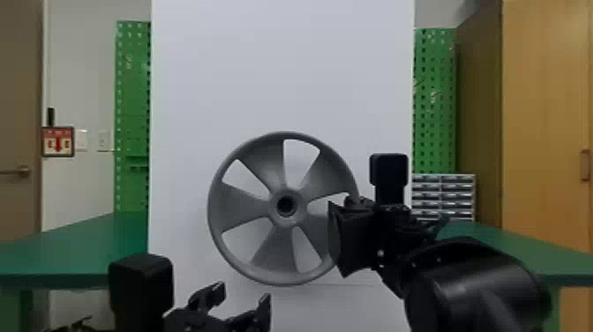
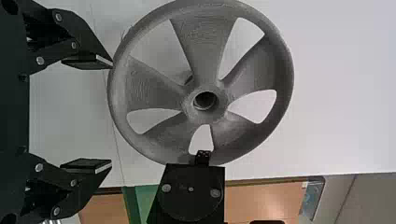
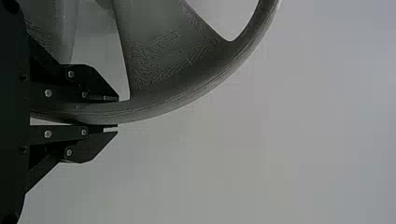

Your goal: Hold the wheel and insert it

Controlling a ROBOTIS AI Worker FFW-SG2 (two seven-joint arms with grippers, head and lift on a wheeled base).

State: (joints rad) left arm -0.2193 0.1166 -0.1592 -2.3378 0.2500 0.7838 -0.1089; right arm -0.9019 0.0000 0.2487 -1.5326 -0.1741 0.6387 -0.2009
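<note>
The grey five-spoked wheel [image 1: 238, 207] stands upright in front of the white panel, its round hub hole facing the head camera. At its right side is my right gripper [image 1: 348, 220]; in the right wrist view the right gripper [image 3: 116, 113] is shut on the rim of the wheel [image 3: 159, 105], one finger on each side. My left gripper [image 1: 242, 300] is below the wheel, open and holding nothing. From the left wrist, the left gripper [image 2: 112, 114] has its fingers wide apart near the rim of the wheel [image 2: 205, 42].
A tall white panel [image 1: 282, 66] rises behind the wheel. Green tables [image 1: 75, 247] stand on both sides of it, with a drawer organizer [image 1: 443, 194] behind on the right. Green pegboards and a wooden cabinet [image 1: 542, 110] are farther back.
</note>
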